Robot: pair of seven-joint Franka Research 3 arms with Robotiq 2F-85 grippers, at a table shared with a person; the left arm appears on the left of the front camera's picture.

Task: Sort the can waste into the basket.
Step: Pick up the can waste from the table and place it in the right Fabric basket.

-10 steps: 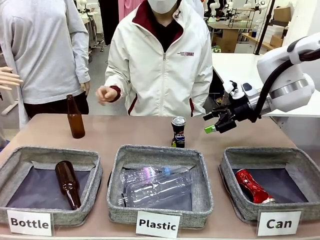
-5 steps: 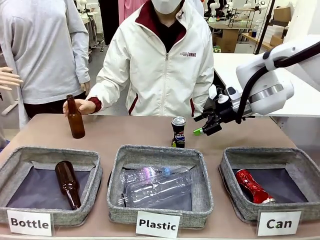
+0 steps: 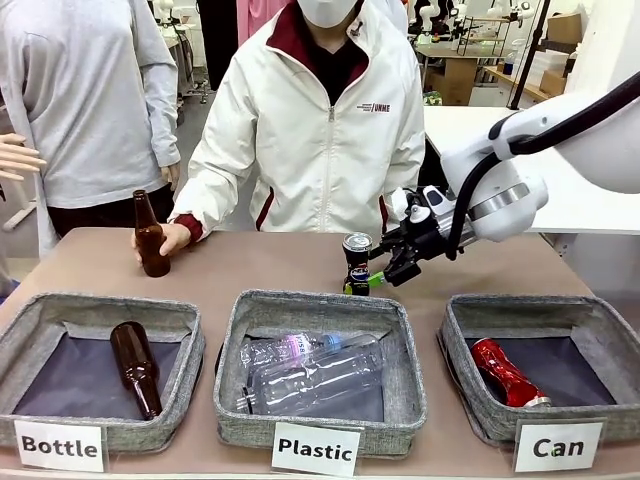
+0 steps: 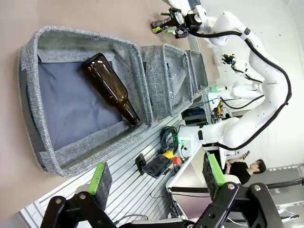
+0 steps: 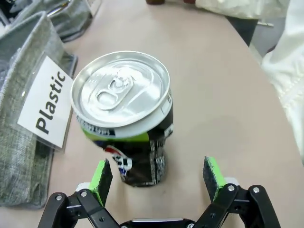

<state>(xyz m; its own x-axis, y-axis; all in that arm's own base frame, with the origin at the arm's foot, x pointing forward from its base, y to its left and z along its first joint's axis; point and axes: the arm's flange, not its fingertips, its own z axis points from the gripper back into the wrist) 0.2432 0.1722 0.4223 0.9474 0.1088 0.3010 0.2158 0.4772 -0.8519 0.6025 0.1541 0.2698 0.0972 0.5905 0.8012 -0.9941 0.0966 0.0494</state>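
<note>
1 can (image 5: 124, 95) just beside right pincer (image 5: 156, 172)

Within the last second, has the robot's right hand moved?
Yes. In the front view the right hand has moved left and slightly down. It is now close beside the black can, which stands behind the Plastic basket.

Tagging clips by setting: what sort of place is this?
Probably a robotics lab: white right arm at the table, grey baskets with printed cards, cables by a slotted rail.
</note>
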